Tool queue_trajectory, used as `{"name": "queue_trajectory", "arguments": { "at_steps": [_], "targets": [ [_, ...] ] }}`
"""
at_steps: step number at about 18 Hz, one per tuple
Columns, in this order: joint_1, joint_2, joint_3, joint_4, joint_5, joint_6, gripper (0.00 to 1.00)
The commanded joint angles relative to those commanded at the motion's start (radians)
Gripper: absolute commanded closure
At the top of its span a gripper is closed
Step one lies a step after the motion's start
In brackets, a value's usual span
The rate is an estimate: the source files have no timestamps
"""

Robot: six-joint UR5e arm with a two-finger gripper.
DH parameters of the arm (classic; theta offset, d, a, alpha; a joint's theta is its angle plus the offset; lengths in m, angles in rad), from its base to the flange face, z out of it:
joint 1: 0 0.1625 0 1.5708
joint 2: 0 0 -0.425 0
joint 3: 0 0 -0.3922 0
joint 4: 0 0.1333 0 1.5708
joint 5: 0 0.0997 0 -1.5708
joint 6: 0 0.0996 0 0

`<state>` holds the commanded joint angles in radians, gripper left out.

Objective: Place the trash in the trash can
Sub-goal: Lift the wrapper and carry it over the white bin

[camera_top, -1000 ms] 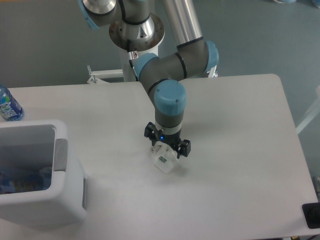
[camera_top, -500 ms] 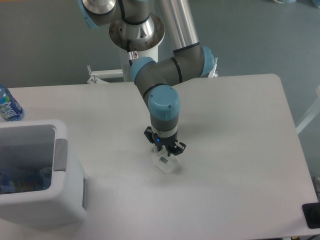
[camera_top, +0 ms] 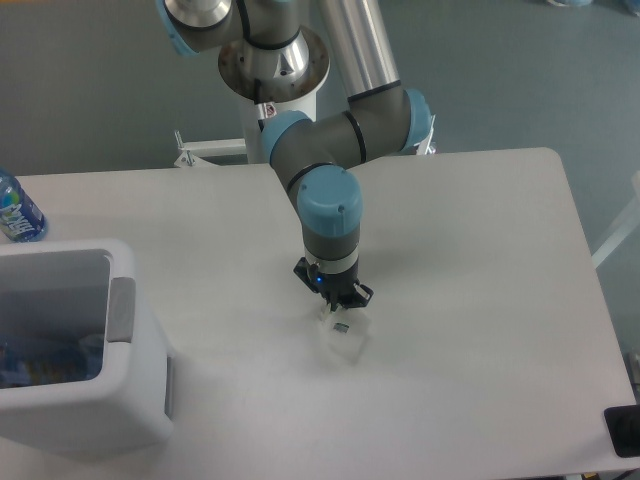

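near the middle of the table (camera_top: 480,250) my gripper (camera_top: 336,308) points straight down on the wad (camera_top: 342,335); the jaws look drawn in close around its top, so i judge it pinched, though the contact itself is too small to see clearly; the wad sits on the tabletop just under my fingers, its tag facing up; the bin (camera_top: 75,350) stands well apart at the left edge, something coloured already lying inside; the risk from here is a shallow pinch on thin clear plastic; if only a fold is caught, the wad could slip free on the lift or drop short of the bin during the carry across.
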<state>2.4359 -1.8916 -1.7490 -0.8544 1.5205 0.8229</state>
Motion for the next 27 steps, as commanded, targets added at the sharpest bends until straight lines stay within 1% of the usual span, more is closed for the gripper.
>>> {"name": "queue_trajectory", "arguments": {
  "at_steps": [3,5,7,10,13,14,16,18,20,22,24,27],
  "targets": [
    [0.017,0.018,0.098,-0.002,-0.138,-0.152,1.00],
    [0.023,0.048,0.149,0.000,-0.218,-0.290,1.00],
    [0.031,0.068,0.167,0.000,-0.264,-0.399,1.00],
    [0.029,0.121,0.193,0.005,-0.328,-0.542,1.00],
    [0.018,0.149,0.244,0.006,-0.344,-0.732,1.00],
    [0.015,0.155,0.259,0.006,-0.345,-0.775,1.00],
    [-0.017,0.167,0.270,0.006,-0.347,-0.821,1.00],
    [-0.069,0.181,0.272,0.006,-0.352,-0.858,1.00],
    [-0.098,0.186,0.281,0.006,-0.355,-0.913,1.00],
    [-0.165,0.174,0.293,0.008,-0.356,-0.927,1.00],
    [-0.227,0.135,0.318,0.008,-0.356,-0.936,1.00],
    [-0.323,0.098,0.336,0.008,-0.355,-0.938,1.00]
  ]
}}
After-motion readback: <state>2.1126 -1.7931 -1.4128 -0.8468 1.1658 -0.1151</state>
